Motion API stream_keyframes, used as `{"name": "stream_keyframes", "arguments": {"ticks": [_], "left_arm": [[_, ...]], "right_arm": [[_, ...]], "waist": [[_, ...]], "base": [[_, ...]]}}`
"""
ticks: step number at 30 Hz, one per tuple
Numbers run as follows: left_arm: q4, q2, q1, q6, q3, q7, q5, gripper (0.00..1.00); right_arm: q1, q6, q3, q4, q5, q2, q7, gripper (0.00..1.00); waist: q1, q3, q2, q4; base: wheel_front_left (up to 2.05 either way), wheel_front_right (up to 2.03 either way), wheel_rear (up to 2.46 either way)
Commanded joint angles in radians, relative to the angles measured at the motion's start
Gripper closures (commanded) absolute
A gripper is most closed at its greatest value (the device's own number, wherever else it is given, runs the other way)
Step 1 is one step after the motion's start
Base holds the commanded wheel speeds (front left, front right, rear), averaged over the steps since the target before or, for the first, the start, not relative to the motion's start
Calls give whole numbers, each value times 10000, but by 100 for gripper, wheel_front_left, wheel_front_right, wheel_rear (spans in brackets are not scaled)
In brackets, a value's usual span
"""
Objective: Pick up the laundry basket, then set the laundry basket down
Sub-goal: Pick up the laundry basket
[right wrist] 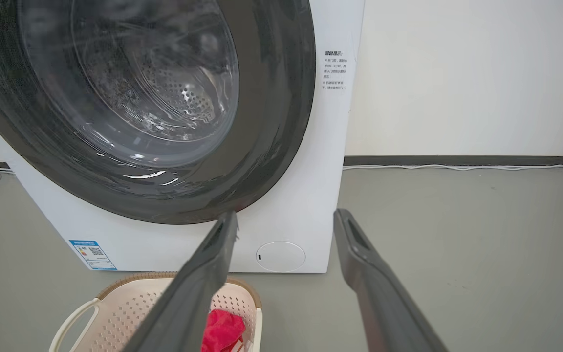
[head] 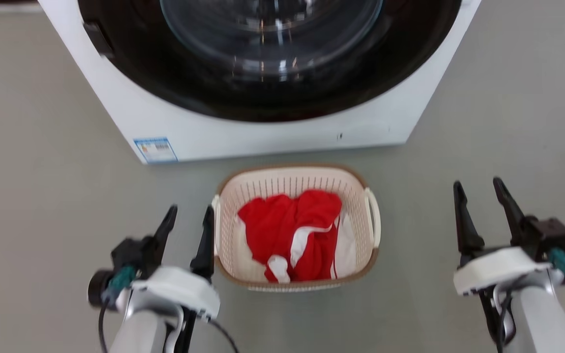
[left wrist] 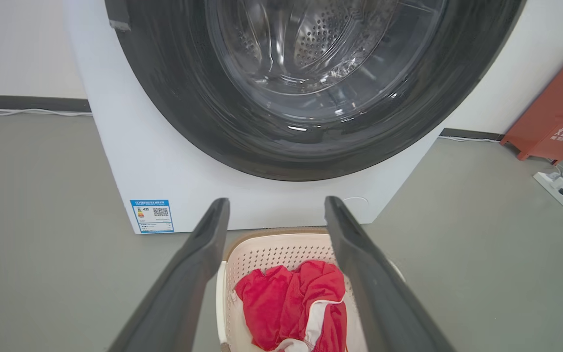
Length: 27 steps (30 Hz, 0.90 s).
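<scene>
Status: cream perforated plastic laundry basket (head: 287, 182) holding red garment (head: 292, 230) | left gripper (head: 190, 212): jaws spread, just beside it | right gripper (head: 477, 184): jaws spread, well apart

Left gripper (head: 190, 212) low left, jaws wide apart, holding nothing. Right gripper (head: 477, 185) low right, same: jaws wide, empty. Both point forward.

my grippers: two, left gripper (head: 190, 211) and right gripper (head: 477, 184)
laundry basket (head: 287, 182): one
white handles (head: 373, 215) on it: two
red garment (head: 287, 220): one I can count
washing machine (head: 263, 137): one
energy label (head: 155, 149): one
red box (left wrist: 555, 112): one
power strip (left wrist: 555, 183): one
</scene>
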Motion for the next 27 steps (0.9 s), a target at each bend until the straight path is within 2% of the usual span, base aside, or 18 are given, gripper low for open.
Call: {"name": "stream_keyframes", "arguments": {"ticks": [1, 6, 9, 18, 27], "left_arm": [[-32, 100, -652, 132, 172, -88, -134, 0], [570, 100, -1506, 277, -160, -88, -273, 0], [1440, 100, -2407, 440, -563, -88, -504, 0], [3344, 100, -4066, 777, -1213, -88, -1083, 0], [4554, 100, -5467, 1232, -1954, -88, -1744, 0]], "right_arm": [[-524, 62, 258, -5, -8, -69, -109, 0], [-1246, 62, 364, 557, 61, -160, -109, 0], [-1969, 62, 435, 1281, 177, -197, -109, 0], [-3346, 62, 707, 3119, 299, -84, -109, 0], [-4319, 62, 829, 3956, 384, -149, -109, 0]], "waist": [[-1, 742, 0, 35], [-1, 1604, 0, 91], [-1, 2364, 0, 136], [-1, 3660, 0, 62], [-1, 4889, 0, 37]], "base": [[0, 0, 0], [0, 0, 0], [0, 0, 0], [0, 0, 0], [0, 0, 0]]}}
